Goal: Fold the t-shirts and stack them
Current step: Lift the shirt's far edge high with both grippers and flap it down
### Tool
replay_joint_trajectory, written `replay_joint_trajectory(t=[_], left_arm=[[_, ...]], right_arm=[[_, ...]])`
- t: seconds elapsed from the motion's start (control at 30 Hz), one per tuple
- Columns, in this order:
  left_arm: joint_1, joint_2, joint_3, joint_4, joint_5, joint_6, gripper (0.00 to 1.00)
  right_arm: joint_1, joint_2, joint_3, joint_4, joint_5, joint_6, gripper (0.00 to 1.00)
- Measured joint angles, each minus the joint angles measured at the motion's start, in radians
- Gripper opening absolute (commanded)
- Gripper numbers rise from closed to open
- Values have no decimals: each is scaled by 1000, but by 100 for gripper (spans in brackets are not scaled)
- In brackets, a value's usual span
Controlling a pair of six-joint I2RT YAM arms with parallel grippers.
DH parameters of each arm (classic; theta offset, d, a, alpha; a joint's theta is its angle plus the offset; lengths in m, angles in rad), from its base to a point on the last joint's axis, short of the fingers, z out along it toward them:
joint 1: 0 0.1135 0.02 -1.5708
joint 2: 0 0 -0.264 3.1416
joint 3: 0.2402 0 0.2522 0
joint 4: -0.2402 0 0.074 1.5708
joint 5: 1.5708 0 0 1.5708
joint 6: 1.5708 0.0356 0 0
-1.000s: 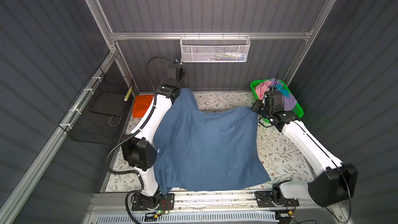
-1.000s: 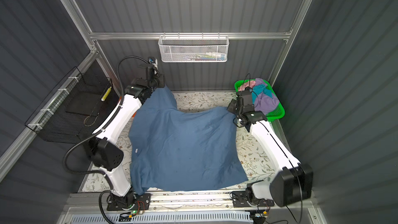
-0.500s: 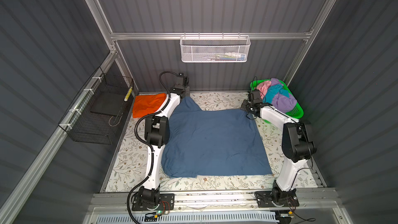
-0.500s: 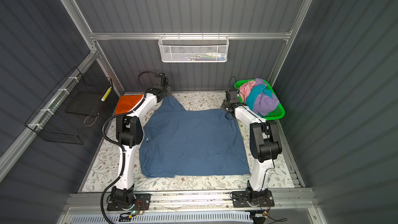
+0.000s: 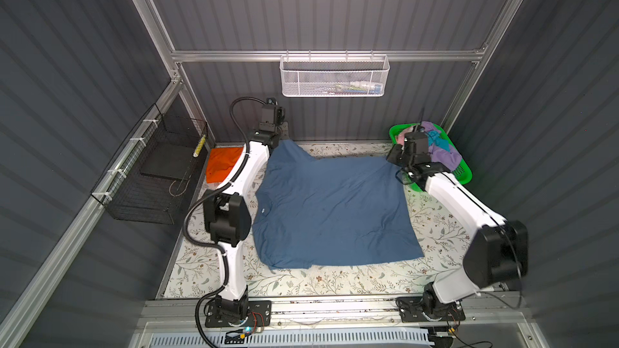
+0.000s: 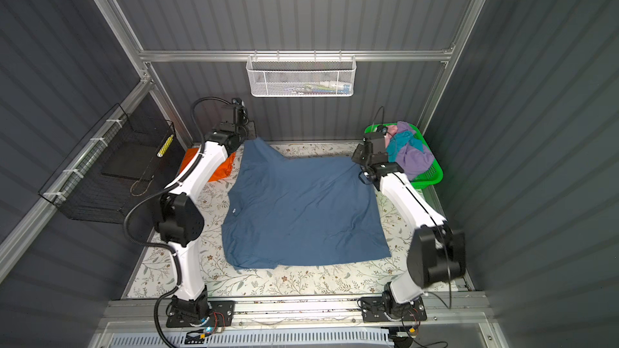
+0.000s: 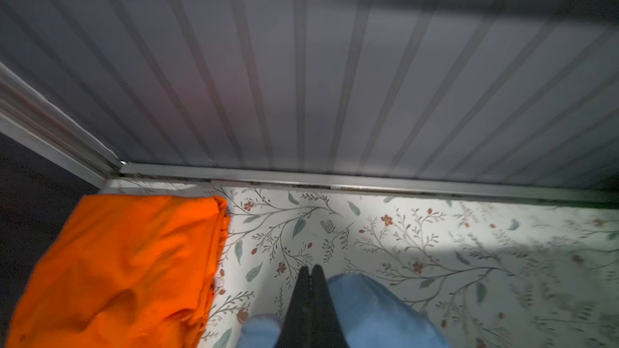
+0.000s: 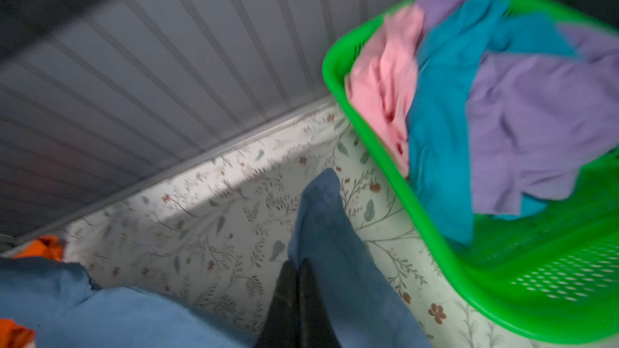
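A dusty dark blue t-shirt [image 5: 335, 209] [image 6: 301, 212] lies spread across the middle of the flowered table. My left gripper [image 5: 285, 137] [image 7: 310, 267] is shut on its far left corner, held well above the table. My right gripper [image 5: 392, 159] [image 8: 296, 264] is shut on the far right corner, and blue cloth sticks out past its tips. A folded bright orange t-shirt [image 5: 222, 164] [image 7: 127, 262] lies at the far left, partly behind the left arm. Pink [image 8: 385, 78], turquoise [image 8: 442, 112] and lilac [image 8: 536, 122] t-shirts are crumpled in the green basket [image 5: 464, 174].
The ribbed back wall [image 7: 301, 78] stands close beyond both grippers. The green basket's rim [image 8: 335, 61] is right beside the right gripper. A white mesh basket [image 5: 335, 78] hangs on the back wall. A black wire basket [image 5: 157, 169] hangs on the left wall.
Both arms stretched far and low, laying the blue shirt flat, and have since drawn up again. The shirt's near edge now lies farther from the front rail. Both grips held throughout.
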Motion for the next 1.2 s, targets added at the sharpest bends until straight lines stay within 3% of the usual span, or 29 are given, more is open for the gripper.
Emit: replay_joint_trajectory(t=[0.27, 0.37, 0.5, 0.7, 0.87, 1.07, 1.2], left_arm=[[-6, -574, 24, 13, 48, -16, 0], [-6, -736, 32, 12, 77, -31, 0], [-6, -840, 107, -7, 109, -46, 0], [-6, -836, 236, -70, 134, -45, 0], [-6, -781, 261, -84, 110, -24, 0], [-6, -636, 227, -52, 27, 34, 0], [-5, -504, 89, 22, -23, 68, 0]], right_arm=[[0, -569, 35, -41, 47, 10, 0], [1, -685, 91, -114, 29, 24, 0], [1, -764, 152, -214, -6, 52, 0], [1, -777, 243, -303, -48, 87, 0], [1, -741, 283, -311, -48, 89, 0], [1, -631, 180, -261, -23, 87, 0], [0, -506, 45, -200, 7, 82, 0]])
